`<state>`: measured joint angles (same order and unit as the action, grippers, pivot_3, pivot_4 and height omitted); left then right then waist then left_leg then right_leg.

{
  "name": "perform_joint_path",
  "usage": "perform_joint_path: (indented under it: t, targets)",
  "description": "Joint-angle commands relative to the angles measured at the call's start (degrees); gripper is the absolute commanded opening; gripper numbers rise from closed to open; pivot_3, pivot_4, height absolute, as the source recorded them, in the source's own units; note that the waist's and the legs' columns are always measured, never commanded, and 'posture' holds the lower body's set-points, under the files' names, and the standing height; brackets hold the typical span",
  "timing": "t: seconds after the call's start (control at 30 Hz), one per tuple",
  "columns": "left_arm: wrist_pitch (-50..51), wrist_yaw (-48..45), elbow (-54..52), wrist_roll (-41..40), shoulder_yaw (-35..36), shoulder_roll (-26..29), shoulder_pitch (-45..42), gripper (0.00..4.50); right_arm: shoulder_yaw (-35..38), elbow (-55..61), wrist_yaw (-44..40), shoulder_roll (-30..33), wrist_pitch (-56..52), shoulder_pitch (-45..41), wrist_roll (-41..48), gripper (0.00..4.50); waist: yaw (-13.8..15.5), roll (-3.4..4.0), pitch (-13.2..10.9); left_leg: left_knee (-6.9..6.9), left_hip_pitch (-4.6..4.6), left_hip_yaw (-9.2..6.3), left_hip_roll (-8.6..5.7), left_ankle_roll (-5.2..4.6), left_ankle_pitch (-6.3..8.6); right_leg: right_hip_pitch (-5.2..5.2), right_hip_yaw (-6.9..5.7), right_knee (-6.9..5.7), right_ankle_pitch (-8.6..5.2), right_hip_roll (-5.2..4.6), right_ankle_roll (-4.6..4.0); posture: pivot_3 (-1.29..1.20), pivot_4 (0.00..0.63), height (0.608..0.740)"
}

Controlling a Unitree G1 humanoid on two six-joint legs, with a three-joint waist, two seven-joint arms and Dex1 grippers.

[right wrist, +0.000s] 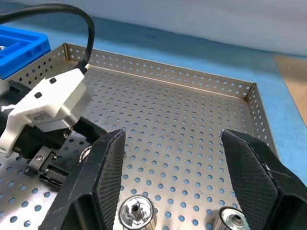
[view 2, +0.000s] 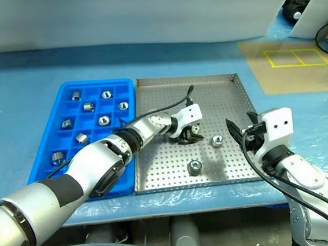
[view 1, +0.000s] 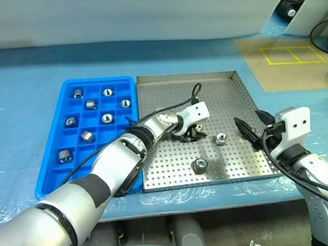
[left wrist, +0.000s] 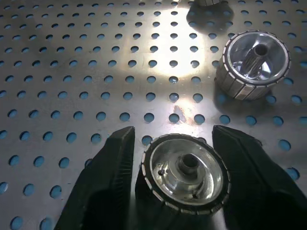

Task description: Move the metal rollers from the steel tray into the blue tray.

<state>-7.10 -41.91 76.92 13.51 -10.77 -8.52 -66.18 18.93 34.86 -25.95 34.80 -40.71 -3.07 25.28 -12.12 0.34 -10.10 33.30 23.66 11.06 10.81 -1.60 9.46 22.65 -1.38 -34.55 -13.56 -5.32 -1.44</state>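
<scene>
The left pincer [left wrist: 182,187] is lowered onto the floor of the steel tray [view 1: 236,101], its two fingers [left wrist: 103,184] set at opposite sides of one metal roller [left wrist: 184,175]; the pincer is closing on this roller, which rests on the perforated floor. A second roller [left wrist: 252,64] lies just beyond it. The right pincer [right wrist: 175,184] hangs above the tray's right side, released, with a wide gap between its fingers and nothing held. Two loose rollers [view 1: 199,166] remain in the steel tray. The blue tray [view 1: 54,179], left of it on the desk [view 1: 23,80], holds eight rollers [view 1: 107,117] in separate compartments.
</scene>
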Motion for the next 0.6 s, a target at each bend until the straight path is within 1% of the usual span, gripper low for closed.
perform_joint_path:
  t: [0.03,0.1,0.2,0.4,0.47,0.53,0.6]
  targets:
    - [-0.24,0.95,-0.27,1.19,-0.67,0.36,1.01,2.34,-0.2,1.58,-0.26,0.19,1.04,-0.86,0.83,3.3,-0.04,0.0,0.0,0.0,0.0,0.0,0.0,0.0,0.0,0.0,-0.01,0.0,0.0,0.0,0.0,-0.65,0.15,0.74]
    - [-0.78,-0.02,-0.47,0.87,-0.44,0.66,0.92,2.34,-0.42,1.45,-0.42,0.33,1.06,-1.1,0.75,3.3,-0.05,0.0,0.0,0.0,0.0,-0.01,0.0,0.0,0.0,0.0,-0.02,0.0,0.0,0.01,0.01,-0.65,0.15,0.74]
    - [-0.44,-1.68,-0.8,-0.83,1.23,1.32,0.56,1.81,-0.7,0.98,-0.6,0.31,1.2,-1.59,0.78,3.3,-0.04,0.0,0.0,0.0,0.0,-0.02,0.0,0.0,0.0,0.0,-0.02,0.0,0.0,0.0,0.01,-0.63,0.15,0.74]
    - [-3.17,-1.11,-2.32,-2.03,2.78,3.95,-0.42,1.79,-2.47,-0.56,-1.23,0.1,1.57,-3.37,0.58,3.3,-0.08,0.0,-0.01,-0.02,0.01,-0.02,0.01,0.0,0.0,0.03,-0.02,-0.01,-0.01,0.01,0.03,-0.6,0.15,0.74]
    - [-4.33,-3.19,-3.34,-3.91,4.35,4.68,-1.16,1.79,-2.96,-0.92,-1.46,0.11,1.68,-3.81,0.51,3.3,0.0,0.01,-0.01,-0.03,0.06,-0.02,0.01,0.01,0.0,0.11,-0.03,-0.03,0.0,0.01,0.03,-0.59,0.15,0.74]
    - [-6.04,-7.95,-5.79,-7.11,6.51,5.62,-1.83,1.79,-3.59,-1.61,-2.19,0.27,1.94,-4.68,0.62,3.3,0.27,0.0,-0.01,-0.04,0.14,-0.04,0.01,0.0,-0.01,0.17,-0.04,-0.03,0.0,0.01,0.03,-0.56,0.15,0.74]
    - [-5.15,-12.6,-8.65,-11.22,9.35,6.59,-2.5,1.79,-4.39,-2.71,-3.28,0.58,2.26,-6.09,0.93,3.3,0.61,0.01,-0.02,-0.04,0.25,-0.06,-0.01,-0.01,-0.01,0.26,-0.04,-0.02,0.0,-0.01,0.03,-0.53,0.15,0.74]
